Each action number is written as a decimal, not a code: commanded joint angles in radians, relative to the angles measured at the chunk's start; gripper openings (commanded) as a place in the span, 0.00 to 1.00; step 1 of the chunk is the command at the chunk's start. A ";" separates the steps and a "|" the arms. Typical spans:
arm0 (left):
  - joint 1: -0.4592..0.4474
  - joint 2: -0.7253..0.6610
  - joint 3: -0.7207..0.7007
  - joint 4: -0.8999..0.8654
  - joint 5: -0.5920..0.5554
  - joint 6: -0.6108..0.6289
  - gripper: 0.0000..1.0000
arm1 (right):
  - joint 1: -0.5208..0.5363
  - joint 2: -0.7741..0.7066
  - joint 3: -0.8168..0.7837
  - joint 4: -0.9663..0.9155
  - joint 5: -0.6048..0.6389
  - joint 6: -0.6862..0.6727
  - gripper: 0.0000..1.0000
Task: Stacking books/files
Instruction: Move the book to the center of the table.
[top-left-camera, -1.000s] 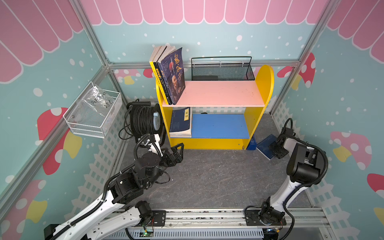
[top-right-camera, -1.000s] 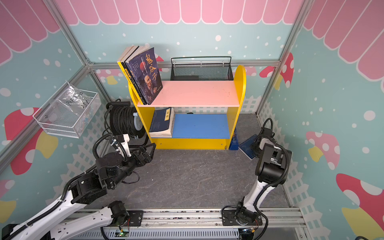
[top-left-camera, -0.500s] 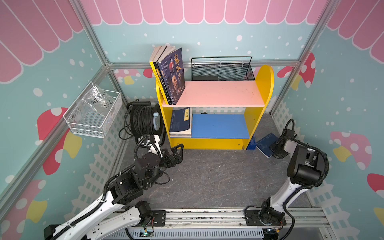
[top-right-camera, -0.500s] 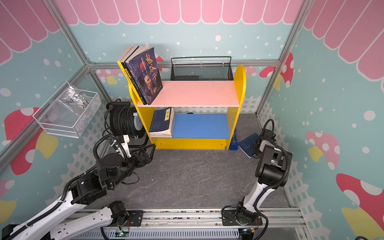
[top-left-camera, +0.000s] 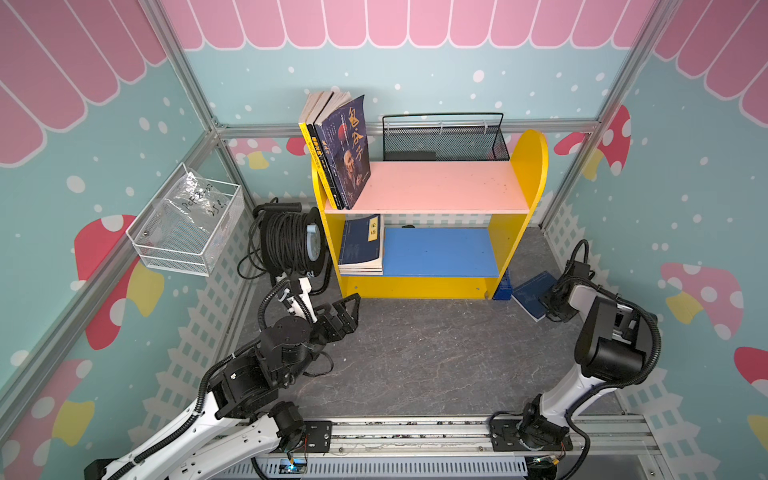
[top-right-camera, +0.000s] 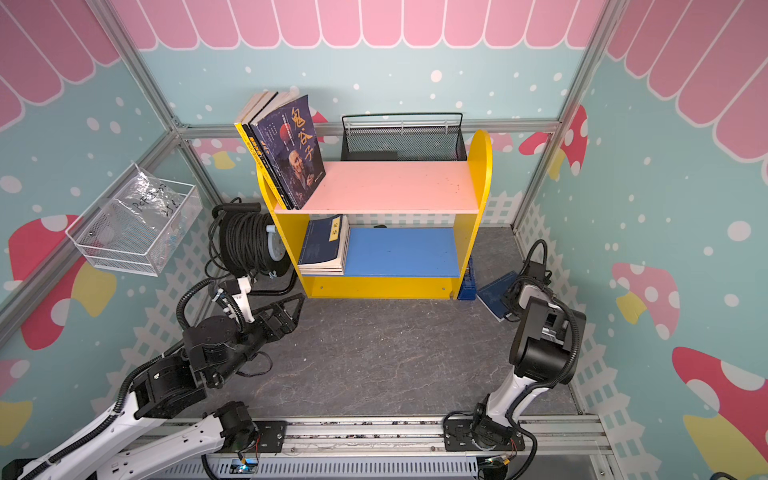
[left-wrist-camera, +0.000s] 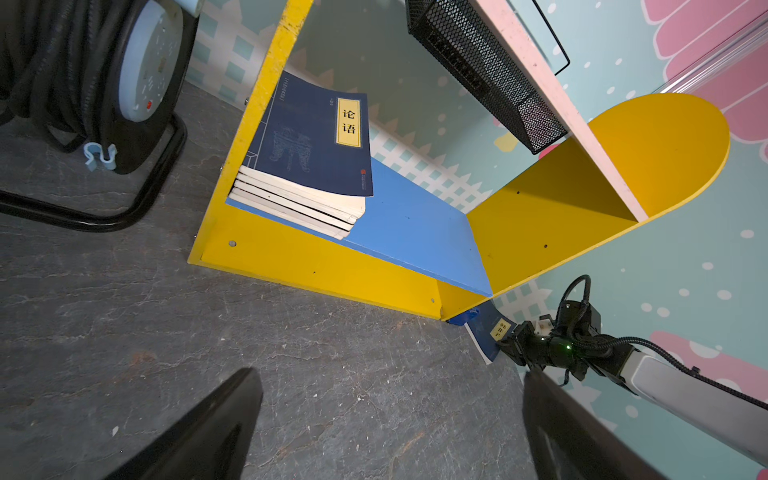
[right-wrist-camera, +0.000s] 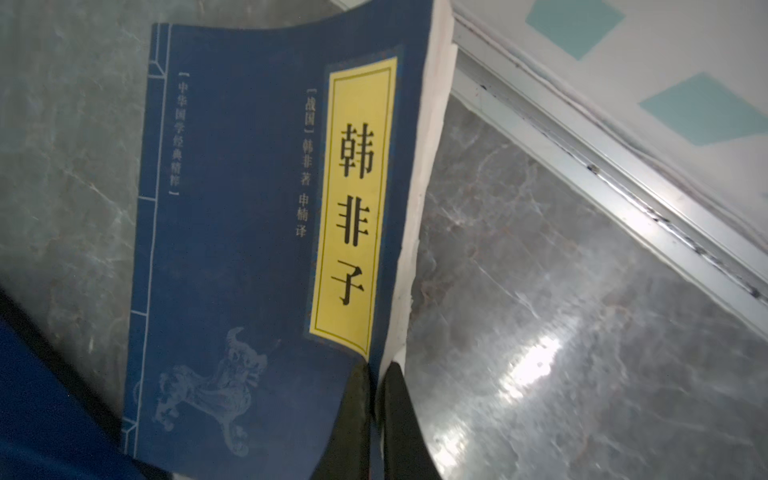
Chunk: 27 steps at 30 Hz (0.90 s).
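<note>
Book (right-wrist-camera: 266, 208): navy, on floor (top-left-camera: 415, 353), right of shelf (top-left-camera: 419, 286).
Right claw (right-wrist-camera: 376, 372): clenched on book's edge.
Left claw (left-wrist-camera: 390, 374): spread wide, empty, near shelf's left front.
Stack (left-wrist-camera: 307, 166): navy books, lower board, left end.

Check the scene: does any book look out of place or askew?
Yes. One navy book sits on the floor beside the yellow shelf, apart from the stack on the lower board. Its cover is bowed where the right end effector pinches a corner.

Bright, even light — blurry wrist close-up
</note>
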 joint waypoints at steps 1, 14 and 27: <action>0.004 -0.019 -0.017 -0.019 -0.018 -0.014 0.99 | 0.008 -0.074 -0.078 -0.128 -0.006 -0.059 0.00; 0.004 0.031 0.002 0.011 0.050 0.074 0.99 | 0.012 -0.411 -0.292 -0.219 -0.122 -0.007 0.00; 0.007 0.157 0.019 0.056 0.261 0.137 0.99 | 0.071 -0.643 -0.393 -0.312 -0.254 0.009 0.00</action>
